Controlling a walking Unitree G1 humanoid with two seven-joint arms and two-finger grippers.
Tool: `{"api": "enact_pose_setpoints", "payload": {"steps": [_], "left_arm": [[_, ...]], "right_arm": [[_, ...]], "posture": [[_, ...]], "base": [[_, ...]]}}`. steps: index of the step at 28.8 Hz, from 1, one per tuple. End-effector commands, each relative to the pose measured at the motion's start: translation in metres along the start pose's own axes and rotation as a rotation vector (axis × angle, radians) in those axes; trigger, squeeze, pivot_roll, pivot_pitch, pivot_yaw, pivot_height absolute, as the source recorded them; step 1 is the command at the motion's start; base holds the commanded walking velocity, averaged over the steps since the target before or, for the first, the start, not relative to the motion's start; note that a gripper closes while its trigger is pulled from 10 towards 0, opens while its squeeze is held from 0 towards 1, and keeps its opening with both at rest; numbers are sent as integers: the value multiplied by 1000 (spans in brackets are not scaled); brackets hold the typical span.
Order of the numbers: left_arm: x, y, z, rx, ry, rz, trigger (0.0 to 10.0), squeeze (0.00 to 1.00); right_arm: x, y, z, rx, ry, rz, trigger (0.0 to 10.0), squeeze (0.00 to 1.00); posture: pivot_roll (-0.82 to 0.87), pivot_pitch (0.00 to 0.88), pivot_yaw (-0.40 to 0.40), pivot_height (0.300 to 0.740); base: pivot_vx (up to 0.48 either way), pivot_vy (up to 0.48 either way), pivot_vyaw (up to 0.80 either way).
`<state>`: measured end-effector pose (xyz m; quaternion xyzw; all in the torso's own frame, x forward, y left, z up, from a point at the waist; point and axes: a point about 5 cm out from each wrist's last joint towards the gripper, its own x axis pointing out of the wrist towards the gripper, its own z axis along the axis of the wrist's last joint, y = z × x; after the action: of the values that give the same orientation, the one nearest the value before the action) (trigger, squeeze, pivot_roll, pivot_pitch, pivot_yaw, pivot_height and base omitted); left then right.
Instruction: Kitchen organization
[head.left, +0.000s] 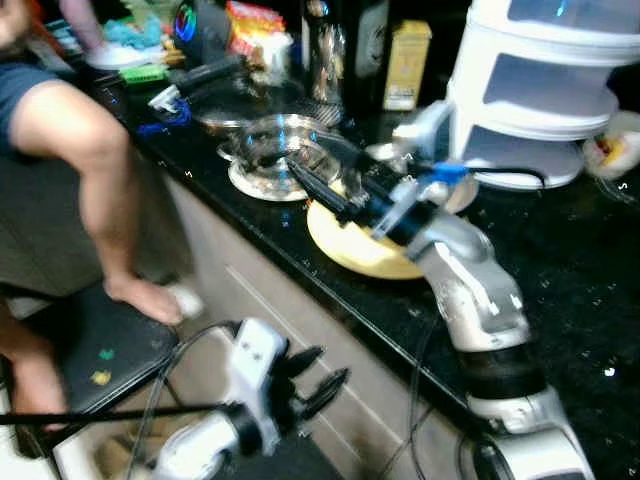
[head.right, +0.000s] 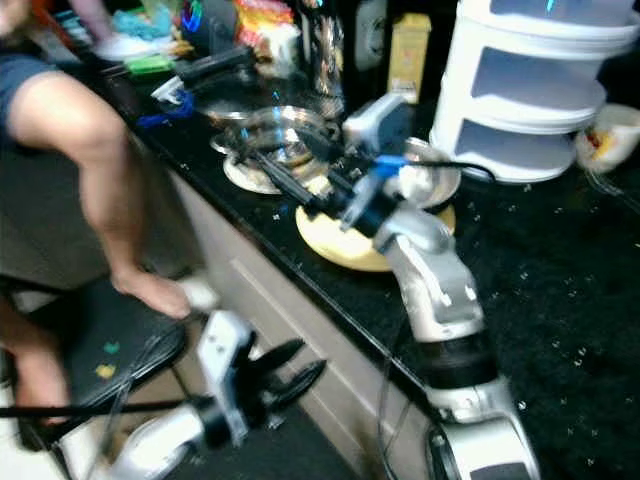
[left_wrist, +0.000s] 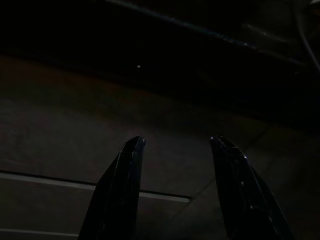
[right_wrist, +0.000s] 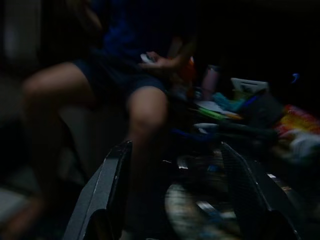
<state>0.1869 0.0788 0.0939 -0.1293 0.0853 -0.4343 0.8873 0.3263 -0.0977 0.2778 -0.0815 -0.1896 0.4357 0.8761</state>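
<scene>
My right gripper (head.left: 305, 180) reaches out over the black counter (head.left: 560, 260), well above a yellow plate (head.left: 355, 252). Its open fingers hold nothing and point at a shiny steel bowl (head.left: 280, 138) that sits on a white plate (head.left: 262, 182). In the right wrist view the two fingers (right_wrist: 107, 185) stand wide apart with that steel dish dim beyond them. My left gripper (head.left: 315, 375) hangs low in front of the cabinet, open and holding nothing. The left wrist view is dark, and the fingertips (left_wrist: 132, 150) are spread before the cabinet front.
A white tiered rack (head.left: 545, 90) stands at the back right, with a yellow carton (head.left: 407, 65) and a steel bottle (head.left: 322, 50) behind the dishes. A person's leg (head.left: 90, 150) hangs by the counter's left end, foot on a dark stool (head.left: 95, 350).
</scene>
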Motion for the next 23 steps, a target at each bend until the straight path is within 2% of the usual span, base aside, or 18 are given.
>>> {"api": "enact_pose_setpoints", "payload": {"steps": [1,6,11,12,13,14,17,21,22,23], "left_arm": [[0,-7,-5,-42,27,-55,10000,0],[0,-10,-7,-91,34,-106,10000,0],[-1,-13,-9,-127,48,-155,10000,0],[-1,-14,-9,-139,53,-172,10000,0],[-1,-14,-10,-156,61,-191,10000,0],[-1,-14,-10,-161,62,-195,10000,0],[-1,-13,-11,-165,62,-196,10000,0],[1,-12,-11,-169,61,-200,10000,0],[1,-12,-11,-169,61,-200,10000,0],[1,-12,-11,-170,60,-202,10000,0]], "right_arm": [[-1,-7,6,-68,18,8,10000,0],[-7,-23,20,-182,77,9,10000,0],[-7,-27,25,-245,114,35,10000,0],[-7,-27,27,-288,140,60,10000,0],[-9,-30,29,-388,222,120,10000,0],[-11,-33,28,-451,293,139,10000,0],[-22,-52,26,-585,473,143,10000,0],[-37,-69,27,-680,673,175,10000,0],[-37,-69,27,-680,673,175,10000,0],[-41,-71,28,-691,720,193,10000,0]], "posture": [[54,0,-10,740],[45,0,-12,740],[42,0,-12,740],[42,0,-11,740],[44,0,-13,740],[44,0,-17,740],[44,0,-20,740],[41,0,-27,740],[41,0,-27,740],[40,0,-30,740]], "base": [[0,0,0],[0,0,0],[0,0,0],[0,0,0],[0,0,0],[0,0,0],[0,0,0],[0,0,0],[0,0,0],[0,0,0]]}}
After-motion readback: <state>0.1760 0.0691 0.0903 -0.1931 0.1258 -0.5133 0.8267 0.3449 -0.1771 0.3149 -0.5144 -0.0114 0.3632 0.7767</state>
